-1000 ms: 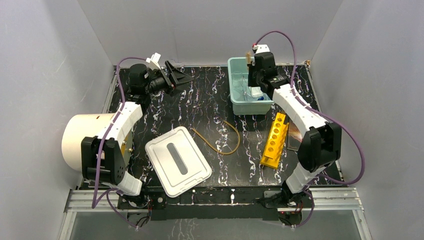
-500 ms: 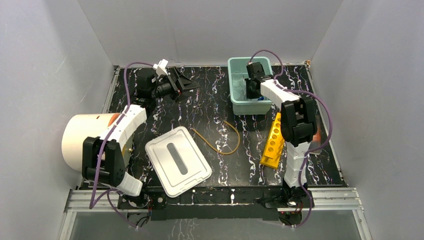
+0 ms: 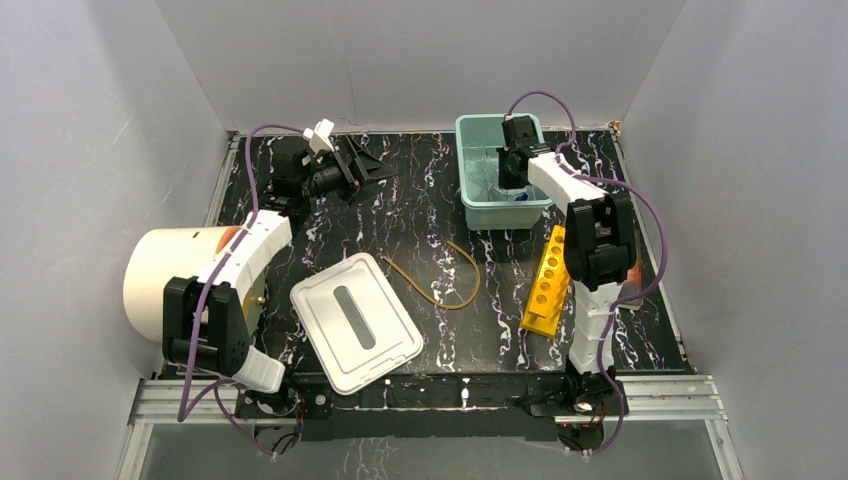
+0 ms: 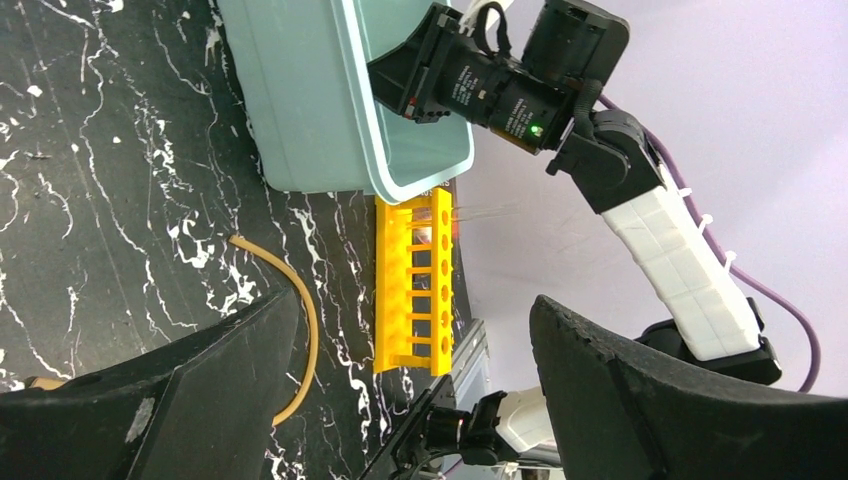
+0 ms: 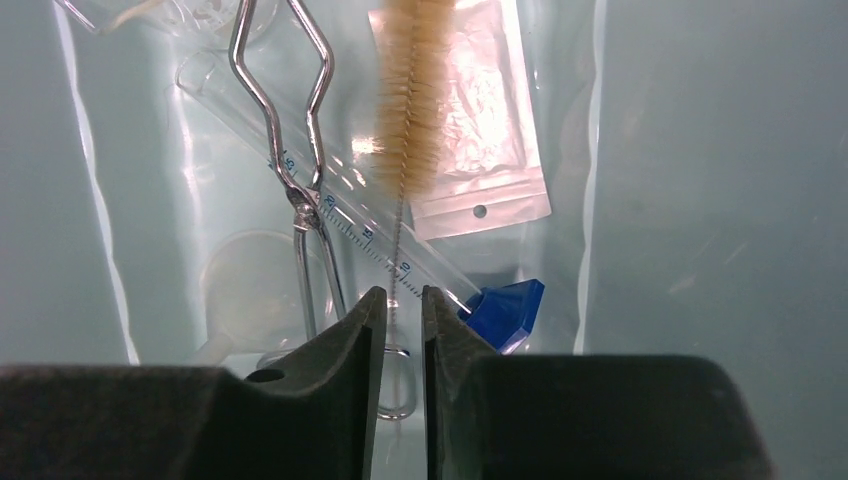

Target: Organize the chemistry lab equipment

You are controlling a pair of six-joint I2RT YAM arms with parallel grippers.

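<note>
We find the right gripper point(image 5: 402, 296) lowered inside the teal bin point(image 3: 468, 133) at the far right of the table point(image 3: 420, 205). Its jaws stand a narrow way apart, and the thin wire stem of the brush point(image 5: 414, 90) runs through the gap, which is wider than the wire. Under the brush lie the metal tongs point(image 5: 300, 190), a marked glass tube point(image 5: 435, 272), the white packet point(image 5: 490, 150), the blue piece point(image 5: 505, 310) and a clear funnel point(image 5: 245, 290), all crowded together on the bin floor. The left gripper point(image 4: 412, 305) hangs wide and holds nothing above the far left of the table. The amber tubing point(image 4: 314, 345) lies loose mid-table, with the white lid point(image 3: 355, 322) on its left and the yellow rack point(image 3: 548, 285) on its right. A cream cylinder point(image 3: 165, 275) lies beside the left arm.
</note>
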